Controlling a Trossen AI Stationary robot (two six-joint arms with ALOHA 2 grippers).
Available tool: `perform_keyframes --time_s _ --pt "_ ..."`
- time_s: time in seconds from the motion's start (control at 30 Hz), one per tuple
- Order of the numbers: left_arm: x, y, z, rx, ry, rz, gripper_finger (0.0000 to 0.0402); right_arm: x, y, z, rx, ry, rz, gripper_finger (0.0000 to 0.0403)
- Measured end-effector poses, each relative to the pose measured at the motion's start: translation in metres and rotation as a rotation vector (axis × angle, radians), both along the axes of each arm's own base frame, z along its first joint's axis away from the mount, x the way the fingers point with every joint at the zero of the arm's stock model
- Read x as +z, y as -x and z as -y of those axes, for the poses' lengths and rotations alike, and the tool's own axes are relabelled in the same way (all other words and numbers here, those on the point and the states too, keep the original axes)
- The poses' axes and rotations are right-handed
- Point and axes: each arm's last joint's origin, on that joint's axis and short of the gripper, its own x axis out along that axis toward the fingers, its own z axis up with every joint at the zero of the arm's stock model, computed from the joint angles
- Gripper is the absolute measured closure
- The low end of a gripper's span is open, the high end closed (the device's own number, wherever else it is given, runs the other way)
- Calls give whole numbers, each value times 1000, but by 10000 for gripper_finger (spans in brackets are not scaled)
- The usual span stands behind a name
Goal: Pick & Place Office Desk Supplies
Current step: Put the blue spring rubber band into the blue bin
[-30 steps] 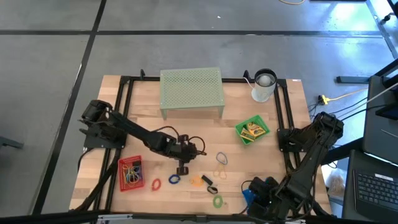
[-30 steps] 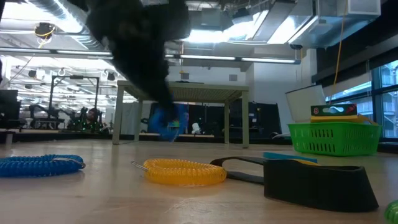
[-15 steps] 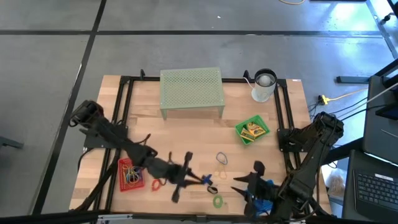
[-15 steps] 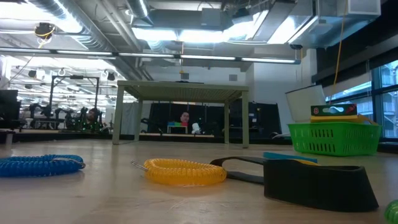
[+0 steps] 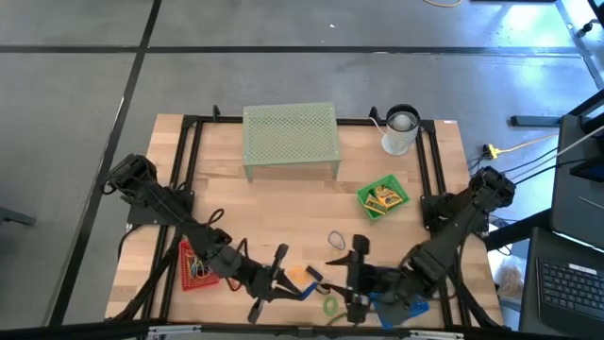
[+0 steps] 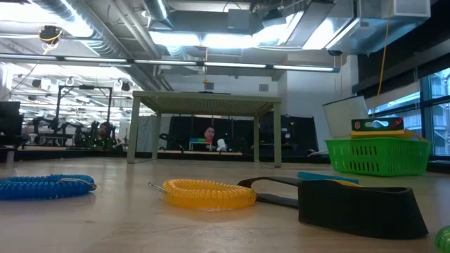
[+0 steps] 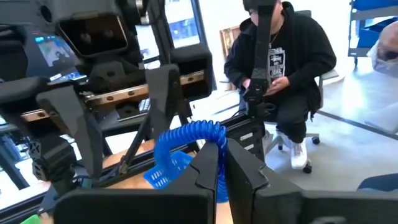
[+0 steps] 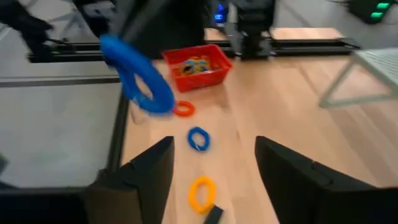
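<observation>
Two grippers meet low in the frame: ours, the left gripper (image 5: pixel 283 274), clamps a blue ring (image 7: pixel 186 146), the right gripper (image 5: pixel 354 274) gapes wide, and we risk colliding.

Blue coil ring (image 7: pixel 186 146), orange ring (image 8: pixel 201 193), red tray (image 8: pixel 198 66), green basket (image 6: pixel 377 156).

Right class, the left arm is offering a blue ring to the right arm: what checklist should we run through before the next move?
1. Left gripper shut on the blue coil ring: ok.
2. Right gripper open to receive: ok.
3. Held ring between the right gripper's fingers: not ok; it hangs ahead of them, apart.
4. Red tray on the table, items inside: ok.
5. Table cleared of loose rings: not ok; an orange ring and a second blue ring lie there.
6. Grip firm enough: cannot tell.
</observation>
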Motion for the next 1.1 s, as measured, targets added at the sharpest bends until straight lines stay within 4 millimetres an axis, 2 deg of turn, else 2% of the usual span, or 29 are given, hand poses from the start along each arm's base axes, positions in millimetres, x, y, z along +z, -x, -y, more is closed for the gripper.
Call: perform_keyframes --time_s 0.23,0.4,0.53,0.73,1.0,1.1 --pt "-1 -6 -7 21 -12 3 392 6 -27 19 101 -32 0 149" --pt "-1 -8 -10 33 -22 7 392 7 -37 28 166 -59 -12 156" --pt "-2 -9 -11 38 -25 0 391 6 -38 31 147 -103 -19 174" --pt "-2 -9 -12 43 -24 -8 391 6 -37 29 145 -103 -19 238" --pt "-2 -9 -12 44 -23 -9 391 6 -36 28 131 -144 -22 379" --pt "-2 -9 -11 42 -1 -17 384 6 -36 28 155 -170 -36 387"
